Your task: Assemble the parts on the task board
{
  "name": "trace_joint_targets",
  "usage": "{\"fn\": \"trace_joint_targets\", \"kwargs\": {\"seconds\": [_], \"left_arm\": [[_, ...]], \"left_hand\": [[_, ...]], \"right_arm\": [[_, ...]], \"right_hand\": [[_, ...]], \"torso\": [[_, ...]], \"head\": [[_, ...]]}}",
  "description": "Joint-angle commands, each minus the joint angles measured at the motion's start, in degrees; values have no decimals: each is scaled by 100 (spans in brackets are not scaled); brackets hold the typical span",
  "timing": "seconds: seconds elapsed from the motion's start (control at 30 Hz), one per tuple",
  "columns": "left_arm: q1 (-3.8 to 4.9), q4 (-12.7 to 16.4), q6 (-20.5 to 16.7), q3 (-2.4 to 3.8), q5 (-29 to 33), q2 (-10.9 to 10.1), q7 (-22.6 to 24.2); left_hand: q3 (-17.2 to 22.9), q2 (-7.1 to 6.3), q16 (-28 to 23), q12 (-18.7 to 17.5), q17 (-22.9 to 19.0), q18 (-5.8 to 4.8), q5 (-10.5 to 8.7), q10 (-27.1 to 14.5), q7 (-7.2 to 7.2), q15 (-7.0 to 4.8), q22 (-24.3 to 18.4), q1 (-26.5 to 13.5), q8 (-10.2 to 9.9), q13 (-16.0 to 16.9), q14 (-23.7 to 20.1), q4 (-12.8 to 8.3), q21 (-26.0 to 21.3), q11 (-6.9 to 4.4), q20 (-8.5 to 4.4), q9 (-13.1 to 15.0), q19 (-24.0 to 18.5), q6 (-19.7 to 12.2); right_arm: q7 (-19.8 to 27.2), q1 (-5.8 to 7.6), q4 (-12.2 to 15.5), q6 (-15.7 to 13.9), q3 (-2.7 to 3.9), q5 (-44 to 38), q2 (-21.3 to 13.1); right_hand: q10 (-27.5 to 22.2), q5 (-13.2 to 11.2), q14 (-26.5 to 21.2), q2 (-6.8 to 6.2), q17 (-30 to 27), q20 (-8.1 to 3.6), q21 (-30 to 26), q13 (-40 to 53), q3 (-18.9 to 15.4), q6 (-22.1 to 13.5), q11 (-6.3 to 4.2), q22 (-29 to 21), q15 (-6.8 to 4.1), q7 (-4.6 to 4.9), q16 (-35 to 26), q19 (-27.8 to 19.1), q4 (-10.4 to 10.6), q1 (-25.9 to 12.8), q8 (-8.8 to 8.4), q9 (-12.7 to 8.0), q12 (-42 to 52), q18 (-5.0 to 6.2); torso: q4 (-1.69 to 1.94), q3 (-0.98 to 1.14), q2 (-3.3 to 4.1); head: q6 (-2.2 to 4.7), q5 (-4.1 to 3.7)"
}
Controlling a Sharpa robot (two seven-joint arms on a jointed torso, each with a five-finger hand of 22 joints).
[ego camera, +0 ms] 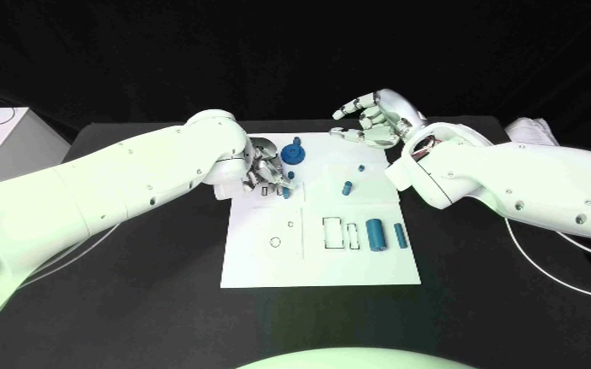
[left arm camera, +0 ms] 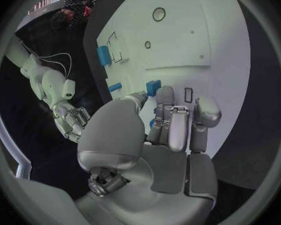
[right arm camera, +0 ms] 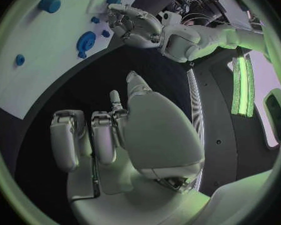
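Blue parts lie scattered over the white task board [ego camera: 265,262], and the coming move turns on the ones at its far left corner, where the left hand [ego camera: 261,172] hangs with its fingers curled down toward the board. A small blue peg [ego camera: 286,191] lies just at those fingertips, on the near side of them; whether it is pinched or only touched I cannot tell from the head view. A round blue gear [ego camera: 292,154] stands just beyond the hand, toward the far edge. The right hand [ego camera: 376,121] hovers past the far right corner, off the board, fingers apart and loosely bent, holding nothing, so the left hand is plainly the nearer of the two. Another small peg [ego camera: 348,187] lies near the board's middle, and two larger cylinders [ego camera: 374,235] lie side by side toward the right edge, long axes running from near edge to far. The left wrist view shows what the head view hides: the fingers [left arm camera: 177,122] pressed close together above the board, a blue block [left arm camera: 153,87] just beyond their tips. The right wrist view shows the gear [right arm camera: 85,41] well apart from that hand [right arm camera: 115,135].
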Motion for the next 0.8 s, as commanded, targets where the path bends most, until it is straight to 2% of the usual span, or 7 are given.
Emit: {"fn": "trace_joint_targets", "kwargs": {"seconds": [0.03,0.13,0.33,0.67,0.73,0.77,0.8], "left_arm": [[-5,23,134,1,152,-2,18],[-6,24,152,1,174,-5,25],[-6,10,157,1,190,-9,22],[-6,11,119,1,195,-25,27],[-6,19,88,1,195,-28,46],[-6,24,67,1,196,-31,61],[-6,30,47,1,196,-34,75]], "left_hand": [[272,-55,42,30,45,-80,7,7,-56,-54,11,255,51,-21,25,-89,30,-72,-65,100,-10,-15],[510,-145,56,24,73,-82,-4,16,-77,-70,16,388,70,-41,40,-163,35,-91,-82,166,-9,-14],[591,-256,75,33,116,-90,-24,39,-70,-69,46,318,72,-49,62,-113,50,-84,-85,202,12,10],[747,-287,104,42,179,-97,-3,79,-91,-81,87,308,68,-61,96,-97,71,-102,-92,239,43,44],[1181,-344,115,2,209,-96,12,96,-84,-101,101,400,47,-102,111,-222,84,-122,-119,301,52,36],[1231,-364,117,1,213,-100,14,102,-98,-99,106,399,47,-105,113,-241,86,-118,-117,312,55,35],[1477,-414,128,-22,242,-100,35,108,-100,-106,113,455,53,-125,127,-363,93,-124,-123,352,59,16]], "right_arm": [[1,-2,-4,103,3,-21,5],[-1,-2,-7,106,2,-21,6],[-1,-3,-9,107,2,-21,8],[-1,-4,-12,99,2,-19,6],[0,-4,-13,99,2,-26,7],[1,-4,-13,99,2,-29,7],[2,-5,-14,98,2,-30,8]], "right_hand": [[-31,4,554,-4,1264,23,-22,859,29,15,-3,1210,10,23,-22,386,18,-54,10,-6,-7,79],[-31,4,554,-4,1264,23,-22,859,29,15,-3,1210,10,23,-22,386,18,-54,10,-6,-7,79],[-26,2,555,5,1268,23,-22,864,34,19,-3,1211,10,22,-20,386,18,-64,13,-6,-1,79],[-31,-1,555,9,1264,23,-23,858,35,21,-4,1210,10,22,-22,386,18,-73,14,-6,-7,80],[-31,-1,555,9,1264,23,-23,858,35,21,-4,1210,10,22,-22,386,18,-73,14,-6,-7,80],[-31,-1,555,9,1264,23,-23,858,35,21,-4,1210,10,22,-22,386,18,-73,14,-6,-7,80],[-31,-1,555,9,1264,23,-23,858,35,21,-4,1210,10,22,-22,386,18,-73,14,-6,-7,80]], "torso": [[2,1,-7],[8,-2,-3],[4,1,-7],[7,0,0],[4,2,0],[3,2,0],[3,1,1]], "head": [[-19,-9],[-25,-23],[-25,-18],[-22,-8],[-26,-4],[-27,-3],[-27,-5]]}}
